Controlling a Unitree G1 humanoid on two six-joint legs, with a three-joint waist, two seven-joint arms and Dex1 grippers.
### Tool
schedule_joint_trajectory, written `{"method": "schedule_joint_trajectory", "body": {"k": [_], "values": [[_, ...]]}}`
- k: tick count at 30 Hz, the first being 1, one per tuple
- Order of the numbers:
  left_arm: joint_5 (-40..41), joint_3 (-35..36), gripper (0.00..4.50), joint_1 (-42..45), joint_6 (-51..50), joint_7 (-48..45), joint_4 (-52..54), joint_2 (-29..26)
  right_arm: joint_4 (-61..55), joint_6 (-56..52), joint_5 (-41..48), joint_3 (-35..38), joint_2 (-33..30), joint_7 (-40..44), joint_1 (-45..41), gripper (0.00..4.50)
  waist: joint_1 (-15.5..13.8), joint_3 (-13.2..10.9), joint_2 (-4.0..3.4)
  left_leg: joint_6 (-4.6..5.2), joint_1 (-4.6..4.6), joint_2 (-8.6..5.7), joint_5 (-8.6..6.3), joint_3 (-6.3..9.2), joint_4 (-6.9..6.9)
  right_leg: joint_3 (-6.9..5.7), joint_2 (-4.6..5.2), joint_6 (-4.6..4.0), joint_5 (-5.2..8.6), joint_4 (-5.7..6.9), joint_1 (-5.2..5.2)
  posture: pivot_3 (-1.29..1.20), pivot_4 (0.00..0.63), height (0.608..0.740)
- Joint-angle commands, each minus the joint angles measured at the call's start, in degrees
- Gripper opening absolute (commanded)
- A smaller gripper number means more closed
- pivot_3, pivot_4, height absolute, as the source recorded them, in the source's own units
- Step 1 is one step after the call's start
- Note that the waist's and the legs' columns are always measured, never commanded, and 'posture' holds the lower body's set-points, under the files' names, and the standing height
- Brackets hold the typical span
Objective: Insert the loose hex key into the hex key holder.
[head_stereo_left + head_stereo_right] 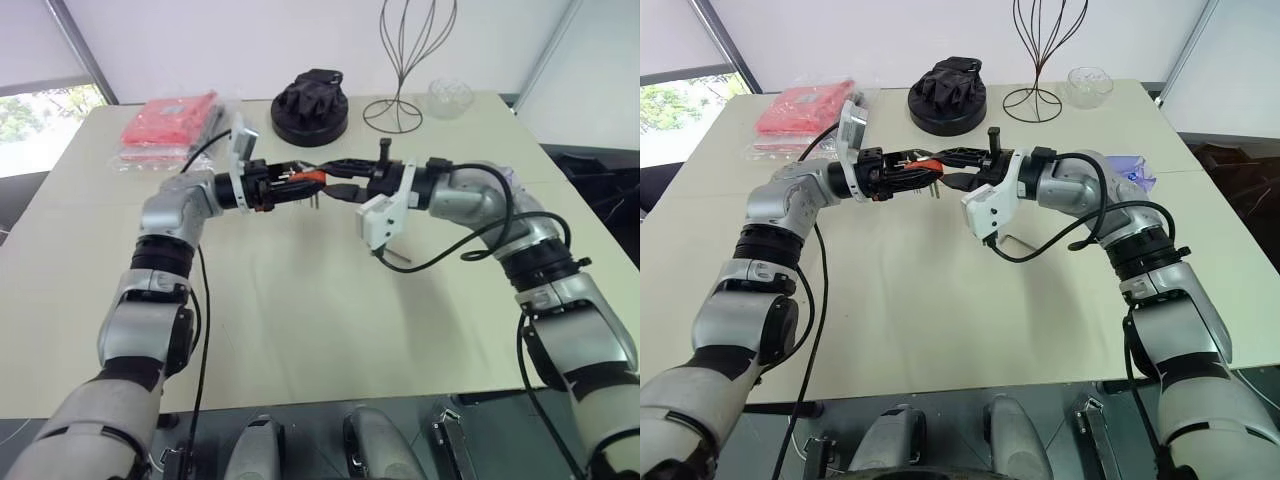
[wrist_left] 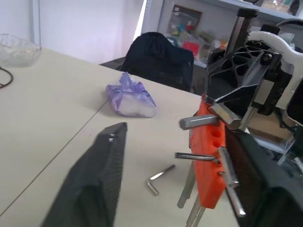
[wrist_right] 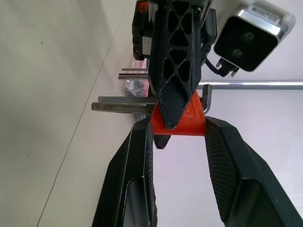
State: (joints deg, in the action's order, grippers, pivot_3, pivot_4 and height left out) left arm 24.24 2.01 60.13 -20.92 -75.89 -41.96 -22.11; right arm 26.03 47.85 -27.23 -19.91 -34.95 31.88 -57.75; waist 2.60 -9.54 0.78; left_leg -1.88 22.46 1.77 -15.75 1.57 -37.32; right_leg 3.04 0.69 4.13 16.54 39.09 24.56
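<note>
Above the middle of the pale beige table [image 1: 300, 330] the two arms meet fingertip to fingertip; the small orange-red plastic hex key holder [image 1: 311, 178], with several thin grey metal keys sticking out of it, hangs in the air between them, clear of the tabletop; the right gripper [image 3: 177, 127] reaches in from the right and its two black fingers are clamped on the holder, one pressed against each side of the orange block in the right wrist view; the left gripper [image 1: 298, 186] points in from the left with its jaws apart, one finger close against the holder and the other standing well off it, so that open space shows between that finger and the block in the left wrist view; the loose hex key [image 2: 160, 177], a thin dark grey L-shaped metal rod with one short leg, lies flat on the table below the grippers, touching neither; a purple-white plastic pouch [image 2: 130, 97] sits on the table beyond it, well apart; at the far side of the table stand a stack of red packets in clear wrap [image 1: 170, 122], a round black base with a black glove-like form on it [image 1: 310, 105], a thin dark wire stand [image 1: 400, 60] and a small clear glass bowl [image 1: 448, 97].
</note>
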Motion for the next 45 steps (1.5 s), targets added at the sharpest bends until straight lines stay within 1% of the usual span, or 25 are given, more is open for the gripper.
{"method": "schedule_joint_trajectory", "body": {"k": [1,2,4,5,6,8,20,25,26,27,29,31,33,36,38,41,45], "values": [[0.6,1.3,2.93,-0.4,0.4,0.0,2.3,0.0,-2.7,-0.1,1.0,1.1,0.0,-0.5,-0.4,0.98,0.0,0.0,0.00,0.00,0.00,0.00,0.00,0.00,0.00,0.00,0.00,0.00,0.00,0.00,0.00,0.00,0.150,0.740],[0.8,1.4,2.72,-0.4,0.2,0.0,2.5,0.0,-2.8,-0.2,1.0,1.1,0.1,-0.4,-0.3,0.98,0.0,0.0,0.00,0.00,0.00,0.00,0.00,0.00,0.00,0.00,0.00,0.00,0.00,0.00,0.00,0.00,0.150,0.740],[1.2,1.7,2.07,-0.6,-0.1,-0.1,2.6,0.2,-3.0,-0.3,1.0,1.0,0.1,-0.4,-0.1,0.98,0.0,0.0,0.00,0.00,0.00,0.00,0.00,0.00,0.00,0.00,0.00,0.00,0.00,0.00,0.00,0.00,0.150,0.740],[1.3,1.7,1.52,-0.6,-0.2,0.0,2.7,0.2,-3.1,-0.4,1.0,1.0,0.1,-0.4,0.0,0.98,0.0,0.0,0.00,0.00,0.00,0.00,0.00,0.00,0.00,0.00,0.00,0.00,0.00,0.00,0.00,0.00,0.150,0.740],[1.3,1.9,1.10,-0.7,-0.3,0.0,2.8,0.3,-3.3,-0.5,1.1,1.0,0.0,-0.4,0.2,0.98,0.0,0.0,0.00,0.00,0.00,0.00,0.00,-0.01,0.00,0.00,0.01,0.00,0.00,0.00,0.00,0.00,0.150,0.740],[1.3,2.1,0.05,-0.8,-0.4,0.1,3.0,0.3,-3.5,-0.8,1.2,0.9,0.0,-0.3,0.3,0.98,0.0,0.0,0.00,0.00,0.01,0.00,0.00,-0.01,-0.01,0.00,0.01,0.00,0.00,0.00,0.00,0.00,0.150,0.740],[0.9,2.1,0.05,-1.2,-0.1,1.0,3.8,0.7,-4.9,-1.6,2.1,1.0,0.0,0.3,1.7,0.98,0.0,0.0,0.00,0.00,0.00,0.00,0.00,0.00,-0.01,0.00,0.00,0.00,0.00,0.00,0.00,0.00,0.150,0.740],[0.8,2.1,0.00,-1.5,-0.1,0.8,4.2,0.4,-5.7,-0.4,2.1,1.7,-0.4,-0.6,1.9,3.58,0.0,0.0,0.00,0.01,0.00,0.00,-0.01,0.00,-0.01,0.00,-0.01,0.00,0.00,0.01,0.00,0.00,0.150,0.740],[0.8,2.0,0.00,-1.7,-0.2,0.8,4.4,0.4,-6.1,-0.4,2.1,1.8,-0.5,-0.5,1.9,4.07,0.0,0.0,0.00,0.01,0.00,0.01,-0.01,0.00,-0.01,0.00,-0.01,0.00,0.00,0.01,0.00,0.00,0.150,0.740],[0.8,2.0,0.00,-2.0,-0.3,0.8,4.7,0.3,-6.7,-0.8,2.1,2.0,-0.7,-0.2,2.2,4.47,0.0,0.0,0.00,0.01,0.00,0.01,-0.01,0.00,-0.01,0.00,0.00,0.00,0.00,0.01,0.00,0.00,0.150,0.740],[0.7,1.9,0.00,-2.2,-0.3,0.8,5.0,0.2,-7.4,-1.7,2.3,2.1,-1.2,0.5,2.7,4.47,0.0,0.0,0.00,0.01,0.00,0.00,-0.01,0.00,-0.02,0.00,0.00,0.00,0.00,0.01,0.00,0.00,0.150,0.740],[0.3,1.5,0.00,-2.9,-0.1,0.5,6.0,-0.4,-8.2,-3.9,3.3,2.5,-3.2,2.7,4.8,4.47,-0.1,0.0,0.00,0.00,0.00,0.00,0.00,0.00,-0.02,0.00,0.00,0.00,0.00,0.01,0.00,0.00,0.150,0.740],[-1.9,0.3,0.00,-4.6,3.2,0.5,8.0,-1.5,-9.6,-13.7,9.6,4.9,-4.5,7.7,9.0,4.47,-0.2,0.0,0.01,0.01,0.00,0.00,-0.01,0.01,-0.03,0.00,0.01,0.00,0.00,0.00,-0.02,0.00,0.150,0.740],[-3.0,-0.9,0.00,-6.2,5.0,0.4,11.9,-2.6,-19.1,-37.9,26.7,8.6,-4.4,18.6,15.8,4.47,-0.4,0.0,0.01,0.01,0.00,0.02,-0.01,0.07,-0.05,-0.02,0.04,0.00,0.00,-0.02,-0.10,0.00,0.150,0.740],[-3.3,-2.0,0.00,-7.5,5.1,-0.1,15.0,-3.4,-26.2,-52.4,33.7,9.8,-4.8,23.0,18.1,4.47,-0.3,0.0,0.00,0.03,0.01,0.04,-0.01,0.09,-0.06,-0.03,0.05,0.00,0.00,-0.01,-0.10,0.00,0.150,0.740],[-4.3,-4.0,0.00,-11.4,5.4,-1.1,20.9,-5.1,-31.8,-70.8,36.3,9.2,-6.5,25.4,18.9,4.47,0.0,0.0,-0.07,0.30,-0.05,0.06,-0.17,0.17,-0.07,0.02,0.01,0.00,0.00,0.02,-0.08,0.00,0.150,0.740],[-2.8,-3.9,0.00,-15.2,2.6,1.1,27.0,-5.3,-31.9,-80.6,37.3,8.4,-6.9,25.6,18.7,4.47,-0.2,0.0,-0.07,0.33,-0.07,0.04,-0.19,0.19,-0.06,0.01,-0.03,0.00,0.00,0.02,-0.09,0.00,0.150,0.740]]}}
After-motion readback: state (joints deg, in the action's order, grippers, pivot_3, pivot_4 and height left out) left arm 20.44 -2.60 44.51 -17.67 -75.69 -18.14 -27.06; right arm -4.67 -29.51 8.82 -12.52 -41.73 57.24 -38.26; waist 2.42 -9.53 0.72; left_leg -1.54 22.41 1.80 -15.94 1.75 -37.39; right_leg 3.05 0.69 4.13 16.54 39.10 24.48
